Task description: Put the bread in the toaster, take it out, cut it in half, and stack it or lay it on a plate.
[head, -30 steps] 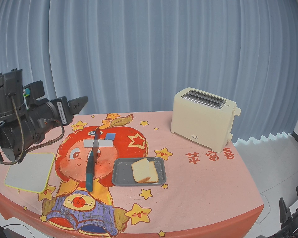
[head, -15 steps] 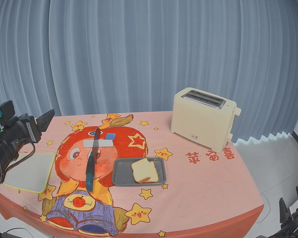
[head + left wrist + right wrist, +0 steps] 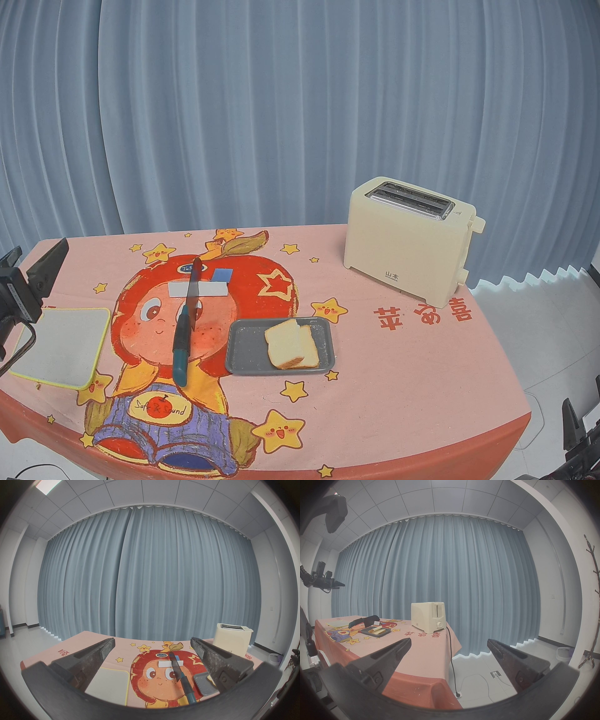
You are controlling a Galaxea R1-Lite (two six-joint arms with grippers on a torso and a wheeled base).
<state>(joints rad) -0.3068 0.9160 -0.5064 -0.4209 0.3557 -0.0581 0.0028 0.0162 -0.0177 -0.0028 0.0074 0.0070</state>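
Pale bread pieces [image 3: 290, 344] lie overlapped on a grey tray [image 3: 245, 353] at the table's middle front. The cream toaster [image 3: 406, 247] stands at the back right, its slots empty. A knife [image 3: 183, 328] with a teal handle lies left of the tray. My left gripper [image 3: 34, 262] hangs open and empty at the table's left edge, above the white cutting board [image 3: 62, 347]. From the left wrist, its open gripper [image 3: 153, 655] faces the knife [image 3: 182, 676] and toaster [image 3: 232, 637]. My right gripper [image 3: 448, 658] is open, off the table's right front corner [image 3: 581, 412].
The pink cartoon tablecloth [image 3: 400, 387] covers the table, bare on the right front. A blue curtain [image 3: 300, 112] hangs behind. The toaster's cord [image 3: 452, 664] drops off the table's right end to the floor.
My left arm has drawn back to the left and lower, from above the table's left part to its left edge. Bread, knife and toaster have stayed put.
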